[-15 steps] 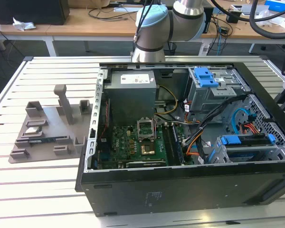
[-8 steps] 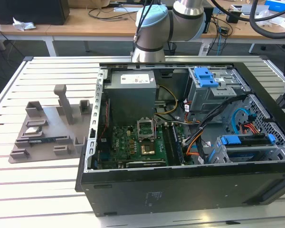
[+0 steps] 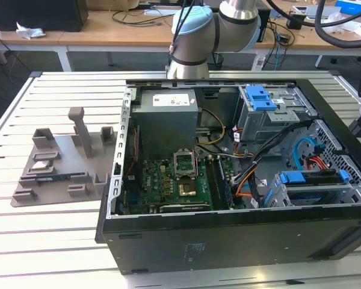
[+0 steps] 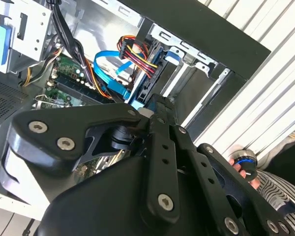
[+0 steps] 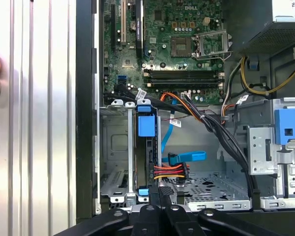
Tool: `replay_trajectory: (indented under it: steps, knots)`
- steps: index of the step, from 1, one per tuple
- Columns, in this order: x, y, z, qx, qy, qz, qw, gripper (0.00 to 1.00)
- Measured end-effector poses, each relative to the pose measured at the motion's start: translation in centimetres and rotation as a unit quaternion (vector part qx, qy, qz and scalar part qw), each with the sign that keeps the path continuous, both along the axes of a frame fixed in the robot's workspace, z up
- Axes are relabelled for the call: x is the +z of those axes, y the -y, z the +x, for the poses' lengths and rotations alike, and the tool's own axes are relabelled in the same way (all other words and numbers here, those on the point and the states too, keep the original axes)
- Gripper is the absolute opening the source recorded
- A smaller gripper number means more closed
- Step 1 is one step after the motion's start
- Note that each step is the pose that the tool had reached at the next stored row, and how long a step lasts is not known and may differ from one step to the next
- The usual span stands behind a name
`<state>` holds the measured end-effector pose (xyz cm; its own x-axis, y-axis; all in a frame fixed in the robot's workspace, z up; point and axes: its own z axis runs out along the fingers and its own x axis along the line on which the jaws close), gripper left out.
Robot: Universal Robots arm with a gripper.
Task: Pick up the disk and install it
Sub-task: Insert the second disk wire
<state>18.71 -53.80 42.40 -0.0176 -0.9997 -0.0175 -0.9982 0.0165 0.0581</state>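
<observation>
1. Disk [image 5: 147,147] stands on edge in the drive bay of the open case [image 3: 228,241], blue rails at both ends; also seen in the exterior view [image 3: 313,180].
2. Hand [image 5: 160,196] is well above the disk and off to the side, fingers pressed together, pinching nothing.
3. Red-yellow power plug [image 5: 169,172] and blue data cable [image 5: 187,157] crowd just beside the disk.
4. No writing on the disk is legible.

An open black computer tower case [image 3: 228,235] is laid on its side on a white slatted metal table [image 3: 54,241]. A flat grey plastic fixture tray [image 3: 60,174] is placed on the table at the exterior view's left of the case. Inside the case, a green motherboard [image 3: 168,180] is mounted on the floor, a grey boxed power supply [image 3: 166,117] behind it. A metal drive cage with a blue plastic latch [image 3: 262,99] is set at the exterior view's right of the supply. The blue-railed flat rectangular disk [image 3: 316,180] is seated on edge in a metal bay [image 5: 119,147] at the case's near right corner; the black gripper [image 5: 160,206] is positioned well above the disk and off to the side.
</observation>
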Motion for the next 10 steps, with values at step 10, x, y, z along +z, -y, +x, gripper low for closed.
replay_trajectory:
  steps: [10]
  knots:
    - [-2.41, -1.67, -1.8, 0.0, 0.0, 0.0, 1.0, 0.11]
